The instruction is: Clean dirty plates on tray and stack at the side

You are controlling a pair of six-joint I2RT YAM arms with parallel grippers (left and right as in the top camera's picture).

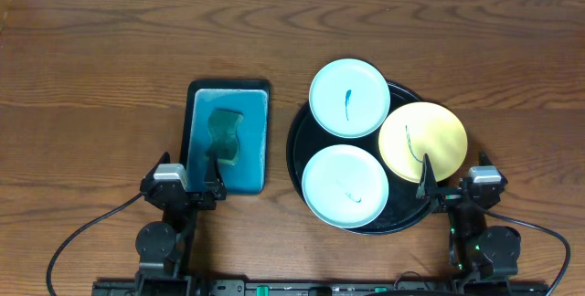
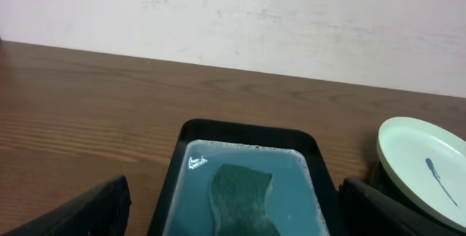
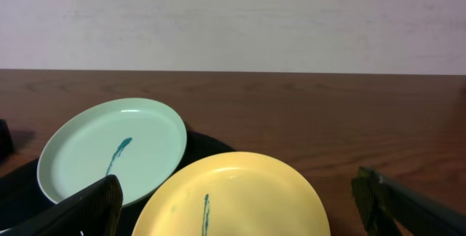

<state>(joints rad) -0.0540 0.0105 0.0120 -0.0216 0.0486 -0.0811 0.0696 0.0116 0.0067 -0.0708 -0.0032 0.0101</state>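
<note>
Overhead only: all three plates at once, on the round black tray [image 1: 398,212] right of centre. These are a far mint plate [image 1: 349,98] overhanging the far rim, a yellow plate [image 1: 423,141] overhanging the right rim, and a near mint plate [image 1: 345,186]. Each carries a thin dark-blue mark, faintest on the near one.

The right wrist view shows just the far mint and yellow plates, with the near one out of frame. The left wrist view catches only about half of the far mint plate, plus pale foam along the rim of the teal tray [image 1: 254,150] that is hard to see from above.

Counts: 3 plates, 2 trays, 1 sponge, 2 grippers.

The teal tray, black-rimmed, sits left of the round one, apart from it. It holds bluish liquid and one dark sponge [image 1: 224,136] lying flat.

The left gripper [image 1: 190,170] is at the teal tray's near end, jaws spread wide, holding nothing. The right gripper [image 1: 454,175] is at the round tray's near-right rim, jaws spread wide, holding nothing. Everything sits on a wooden table [image 1: 91,77].
</note>
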